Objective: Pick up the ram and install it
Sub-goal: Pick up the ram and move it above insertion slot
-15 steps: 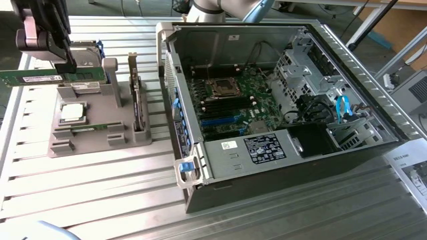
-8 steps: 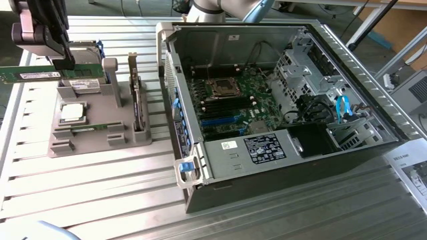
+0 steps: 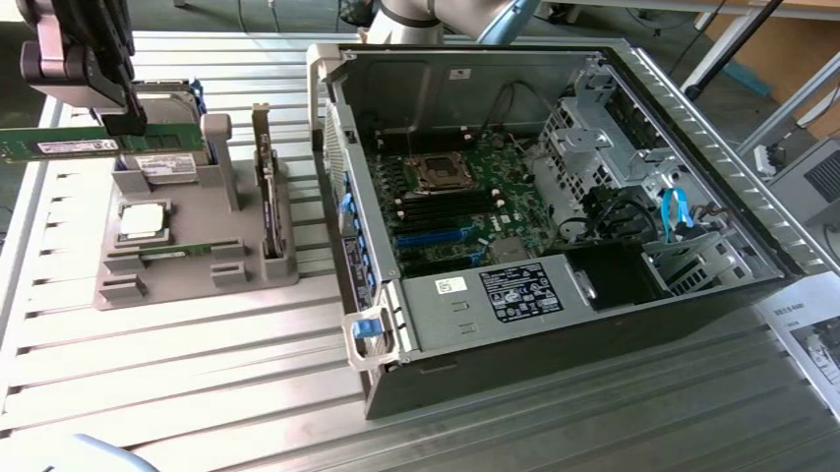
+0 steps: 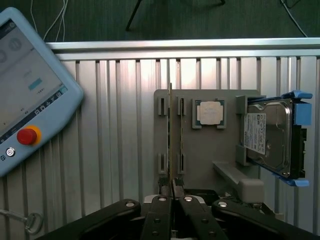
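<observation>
As the fingers (image 4: pixel 177 190) pinch the ram (image 3: pixel 53 145) above the grey holder (image 3: pixel 164 267) near the worktop's (image 3: pixel 197 374) edge, pickup looks done — installing it in the open computer case (image 3: pixel 434 79) remains.

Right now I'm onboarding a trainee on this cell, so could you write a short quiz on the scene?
1. True or false: the pincer is shut on the ram.
2. Where is the ram? A) seated in the motherboard; B) held in the air over the grey fixture; C) lying on the table.
3. Fill in: the computer case has its side ____.
Key: 1 true; 2 B; 3 open.
</observation>
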`<state>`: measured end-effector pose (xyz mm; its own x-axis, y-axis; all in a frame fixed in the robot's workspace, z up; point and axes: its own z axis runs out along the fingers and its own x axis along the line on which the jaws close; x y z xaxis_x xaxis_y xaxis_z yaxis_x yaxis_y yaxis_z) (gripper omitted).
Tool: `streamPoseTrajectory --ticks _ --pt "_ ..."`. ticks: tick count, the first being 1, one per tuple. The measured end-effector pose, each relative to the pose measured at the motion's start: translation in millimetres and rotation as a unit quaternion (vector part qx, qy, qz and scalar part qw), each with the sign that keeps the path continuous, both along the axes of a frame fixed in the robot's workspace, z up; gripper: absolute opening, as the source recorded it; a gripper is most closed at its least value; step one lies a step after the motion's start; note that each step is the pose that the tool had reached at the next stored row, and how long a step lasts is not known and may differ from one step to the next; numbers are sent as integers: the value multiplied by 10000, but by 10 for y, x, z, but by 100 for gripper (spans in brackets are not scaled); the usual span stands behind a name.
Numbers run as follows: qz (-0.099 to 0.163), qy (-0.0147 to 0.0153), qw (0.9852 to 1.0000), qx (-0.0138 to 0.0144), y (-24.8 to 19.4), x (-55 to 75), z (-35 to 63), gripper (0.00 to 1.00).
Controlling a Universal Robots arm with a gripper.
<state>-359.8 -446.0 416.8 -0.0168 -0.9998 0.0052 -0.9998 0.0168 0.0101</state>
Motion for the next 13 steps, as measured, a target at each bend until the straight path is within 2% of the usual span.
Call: streamPoseTrajectory --ticks 5,13 --pt "0 1 10000 -1 1 25 2 12" --pt "0 0 10000 0 0 219 0 12"
